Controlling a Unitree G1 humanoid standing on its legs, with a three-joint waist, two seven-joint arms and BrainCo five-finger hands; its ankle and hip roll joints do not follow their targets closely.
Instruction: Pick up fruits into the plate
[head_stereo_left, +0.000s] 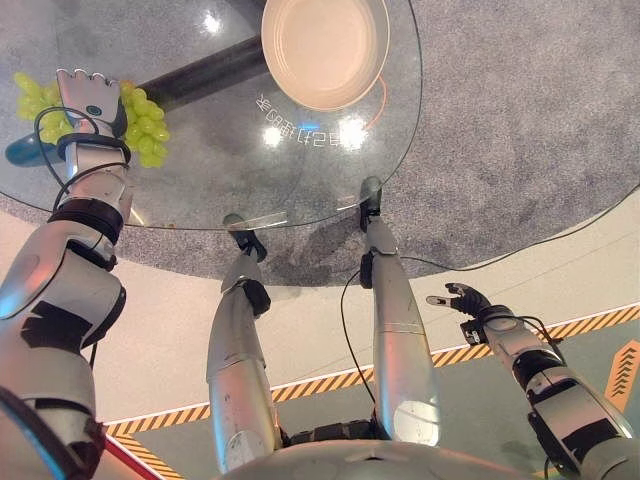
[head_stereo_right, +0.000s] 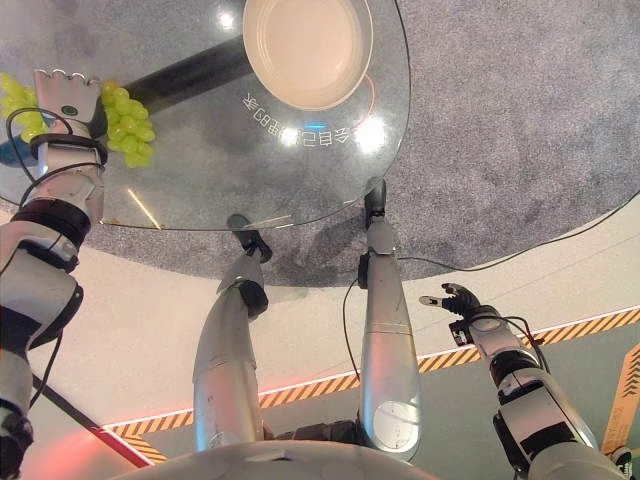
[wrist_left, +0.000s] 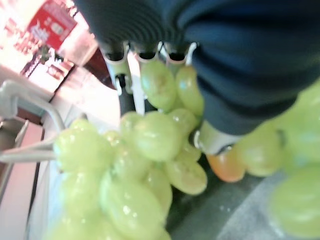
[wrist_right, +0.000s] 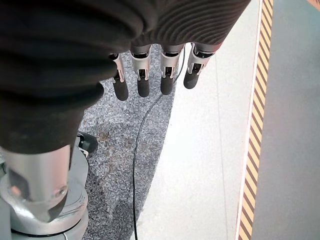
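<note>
A bunch of green grapes (head_stereo_left: 148, 128) lies at the left edge of the round glass table (head_stereo_left: 250, 170). My left hand (head_stereo_left: 85, 100) sits on top of the bunch with fingers curled down into it. In the left wrist view the grapes (wrist_left: 150, 135) press against the palm, with the thumb (wrist_left: 215, 142) closed against them. A small orange fruit (wrist_left: 226, 167) shows beside the thumb. The empty cream plate (head_stereo_left: 375, 70) stands at the table's far side, to the right of the grapes. My right hand (head_stereo_left: 462, 298) hangs low on the right, below the table, with fingers (wrist_right: 142, 75) straight and holding nothing.
A dark bar (head_stereo_left: 200, 75) runs under the glass between the grapes and the plate. A blue object (head_stereo_left: 22, 152) shows at the table's left rim by my left wrist. Grey carpet (head_stereo_left: 520, 130) lies beneath, and striped floor tape (head_stereo_left: 590, 322) runs near my right hand.
</note>
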